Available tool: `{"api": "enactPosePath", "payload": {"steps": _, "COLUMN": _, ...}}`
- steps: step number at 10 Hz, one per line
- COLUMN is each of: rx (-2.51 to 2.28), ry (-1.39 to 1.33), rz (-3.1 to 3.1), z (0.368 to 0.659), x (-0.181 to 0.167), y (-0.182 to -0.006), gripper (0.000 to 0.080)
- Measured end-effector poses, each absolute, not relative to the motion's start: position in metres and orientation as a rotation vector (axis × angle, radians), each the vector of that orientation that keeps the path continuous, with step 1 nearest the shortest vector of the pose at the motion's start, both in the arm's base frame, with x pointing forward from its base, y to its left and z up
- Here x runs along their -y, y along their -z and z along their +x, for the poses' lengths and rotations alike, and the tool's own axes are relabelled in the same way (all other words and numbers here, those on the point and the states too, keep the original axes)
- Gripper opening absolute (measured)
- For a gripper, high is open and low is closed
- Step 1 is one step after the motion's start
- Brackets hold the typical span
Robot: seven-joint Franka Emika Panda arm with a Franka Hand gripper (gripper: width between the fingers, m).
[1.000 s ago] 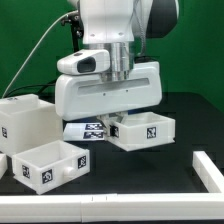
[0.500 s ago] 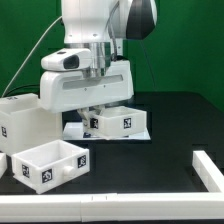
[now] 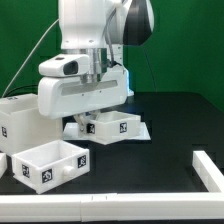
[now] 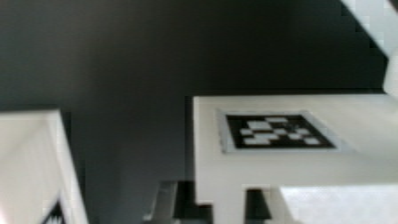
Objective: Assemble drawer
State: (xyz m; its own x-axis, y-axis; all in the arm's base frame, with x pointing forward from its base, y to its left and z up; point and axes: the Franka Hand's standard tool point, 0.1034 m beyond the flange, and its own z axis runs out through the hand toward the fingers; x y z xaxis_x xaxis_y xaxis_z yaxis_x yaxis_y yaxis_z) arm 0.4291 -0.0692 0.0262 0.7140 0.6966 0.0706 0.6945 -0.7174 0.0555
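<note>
My gripper (image 3: 96,116) is shut on the wall of a small white drawer tray (image 3: 118,125) and holds it just above the table, to the exterior view's right of the large white casing (image 3: 20,122). In the wrist view the tray's wall with its square tag (image 4: 276,132) sits between my dark fingers (image 4: 178,200), and my gripper (image 4: 217,205) is closed on that wall. A second small tray (image 3: 45,163) lies in front of the casing. A white part (image 4: 27,170) shows beside the held tray in the wrist view; I cannot tell which part it is.
The marker board (image 3: 142,131) lies under the held tray, mostly hidden by it. A white rail (image 3: 208,168) runs along the exterior view's right and the front edge (image 3: 110,212) of the black table. A green wall stands behind.
My gripper has carried the small tray toward the exterior view's left, from beside the marker board to over it, closer to the casing. The other parts have not moved.
</note>
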Motion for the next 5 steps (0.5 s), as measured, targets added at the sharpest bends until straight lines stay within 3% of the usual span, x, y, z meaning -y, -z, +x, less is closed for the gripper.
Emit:
{"api": "enactPosePath", "payload": {"steps": 2, "rx": -1.205, "ry": -0.135, "rz": 2.869, "z": 0.4294, "x": 0.0705, "y": -0.0145, "gripper": 0.0038}}
{"api": "enactPosePath", "payload": {"steps": 5, "rx": -1.203, "ry": -0.133, "rz": 2.871, "z": 0.4291, "x": 0.0704, "y": -0.0144, "gripper": 0.0038}}
